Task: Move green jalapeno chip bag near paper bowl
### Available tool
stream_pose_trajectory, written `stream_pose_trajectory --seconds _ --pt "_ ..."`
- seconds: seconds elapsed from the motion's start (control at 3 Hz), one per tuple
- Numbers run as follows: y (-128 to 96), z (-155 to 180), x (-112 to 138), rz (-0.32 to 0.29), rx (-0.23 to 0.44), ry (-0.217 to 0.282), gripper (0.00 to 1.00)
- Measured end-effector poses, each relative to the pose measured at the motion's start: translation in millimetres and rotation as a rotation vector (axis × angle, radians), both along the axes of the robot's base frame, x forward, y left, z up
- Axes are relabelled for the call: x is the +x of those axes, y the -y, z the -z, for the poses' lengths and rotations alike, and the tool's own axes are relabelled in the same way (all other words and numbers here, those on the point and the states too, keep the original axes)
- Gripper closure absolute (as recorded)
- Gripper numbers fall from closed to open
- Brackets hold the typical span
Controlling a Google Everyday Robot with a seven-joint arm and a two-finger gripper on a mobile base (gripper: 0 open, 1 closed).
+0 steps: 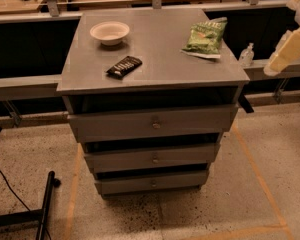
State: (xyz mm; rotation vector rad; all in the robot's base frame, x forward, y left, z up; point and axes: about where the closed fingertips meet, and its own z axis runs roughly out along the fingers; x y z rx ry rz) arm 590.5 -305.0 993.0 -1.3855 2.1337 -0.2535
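Observation:
The green jalapeno chip bag [206, 37] lies flat at the back right of the grey cabinet top [165, 64]. The paper bowl [109, 32] stands empty at the back left, about two bag widths from the bag. The pale cream fingers of my open gripper show at the right edge, to the right of the cabinet and level with the bag. The rest of the arm is out of view past that edge. Nothing touches the bag or the bowl.
A dark brown-black wrapped bar [124, 66] lies in front of the bowl. The cabinet has three drawers [152, 125] slightly ajar. A small clear bottle [246, 55] stands on a ledge right of the cabinet. A black stand base [42, 211] lies on the floor at lower left.

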Motion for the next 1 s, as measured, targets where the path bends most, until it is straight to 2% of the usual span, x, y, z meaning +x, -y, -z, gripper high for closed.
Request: stream_pose_trajectory --seconds 0.33,0.67,1.0 --pt "-5.0 19.8 75.5 -0.037 0.110 0.055 0.00" --pt "-47.0 49.9 133.1 -0.099 0.290 0.046 0.00" --pt "-87.0 83.8 192.7 -0.071 0.460 0.020 0.00"
